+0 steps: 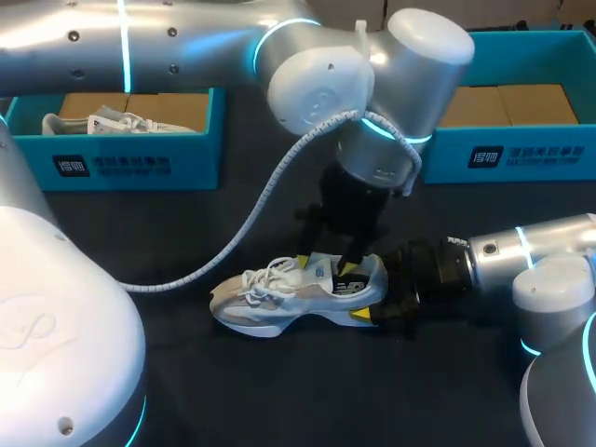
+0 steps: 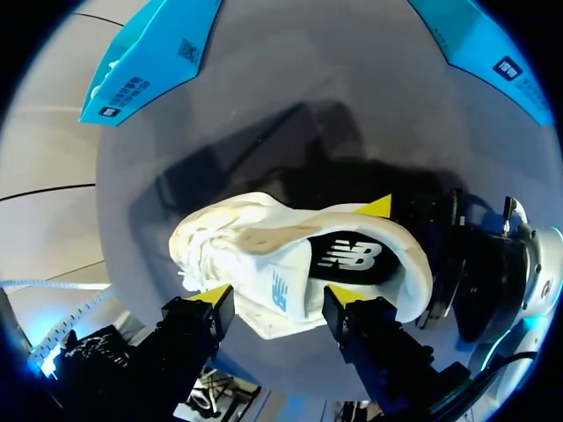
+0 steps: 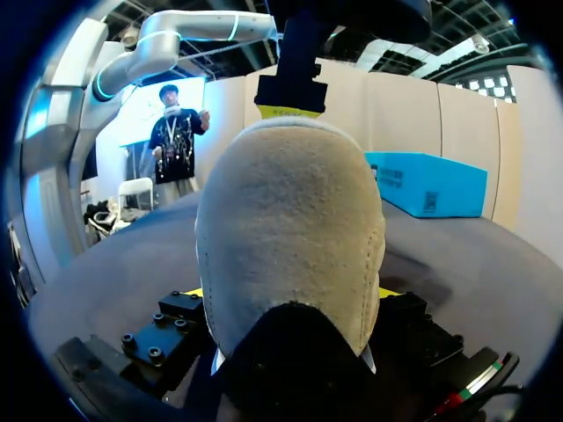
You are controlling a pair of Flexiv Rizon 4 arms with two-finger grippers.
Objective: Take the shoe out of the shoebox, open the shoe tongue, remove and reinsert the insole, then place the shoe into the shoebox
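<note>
A white-and-grey laced trainer [image 1: 279,296] is stood on its sole on the dark counter [image 1: 279,391], attended by both arms.
The left arm [image 1: 186,37] is bent down over it from above; the left pincer [image 2: 280,303] is spread wide, with the white tongue [image 2: 274,286] between its fingers [image 2: 211,303]. The right arm [image 1: 521,256] is laid low along the counter; the right pincer [image 3: 288,294] is clamped on the grey heel [image 3: 290,229] from both sides.

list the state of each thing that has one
White and grey sneaker, standing on its sole on the black table
Black insole, inside the sneaker
Right gripper, shut on the sneaker's heel
Left gripper, over the sneaker's mouth, grip unclear
Blue box at left, open, second white shoe inside
Blue box at right, open
</note>
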